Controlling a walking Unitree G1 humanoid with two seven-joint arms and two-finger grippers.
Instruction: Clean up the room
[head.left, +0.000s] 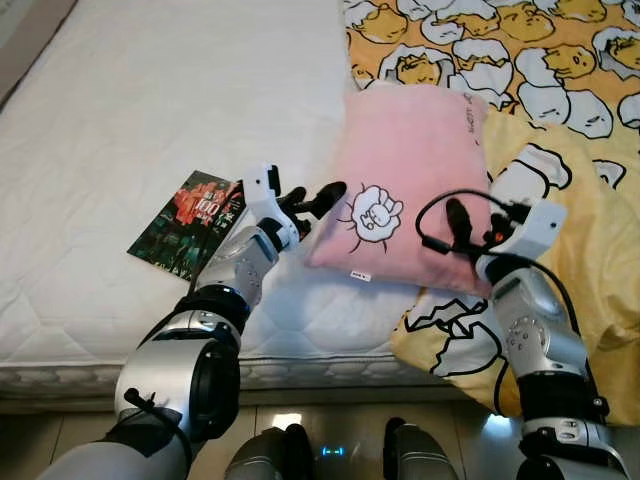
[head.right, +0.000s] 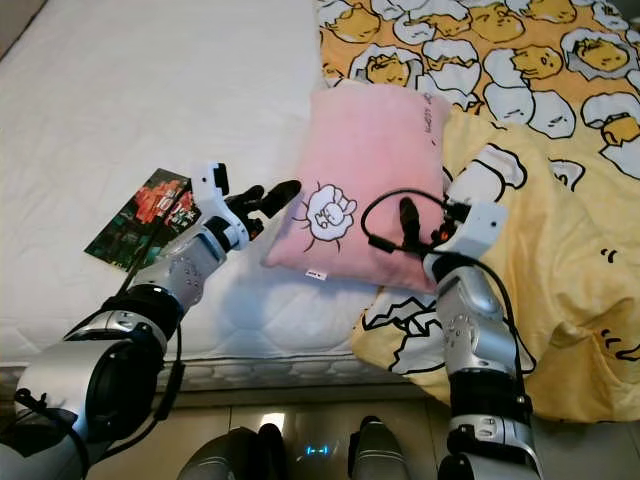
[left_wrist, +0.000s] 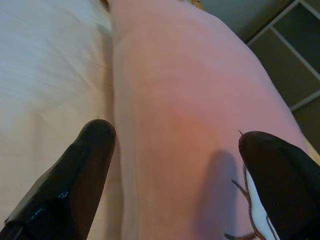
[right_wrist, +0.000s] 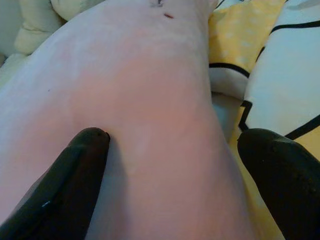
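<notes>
A pink pillow (head.left: 410, 170) with a drawn bunny lies on the bed, half on the white mattress (head.left: 150, 100) and half on a yellow blanket (head.left: 590, 200). My left gripper (head.left: 318, 198) is open at the pillow's left edge, one finger (left_wrist: 75, 175) over the sheet and the other (left_wrist: 285, 180) over the pillow (left_wrist: 180, 125). My right gripper (head.left: 470, 228) is open at the pillow's near right corner. In the right wrist view one finger (right_wrist: 65, 185) rests on the pink cloth (right_wrist: 145, 115) and the other (right_wrist: 285, 175) is over the blanket.
A dark book (head.left: 185, 222) with a red cover picture lies on the mattress just left of my left arm. The yellow patterned blanket covers the right side of the bed and hangs over its front edge. Tiled floor (head.left: 330, 420) runs below the bed.
</notes>
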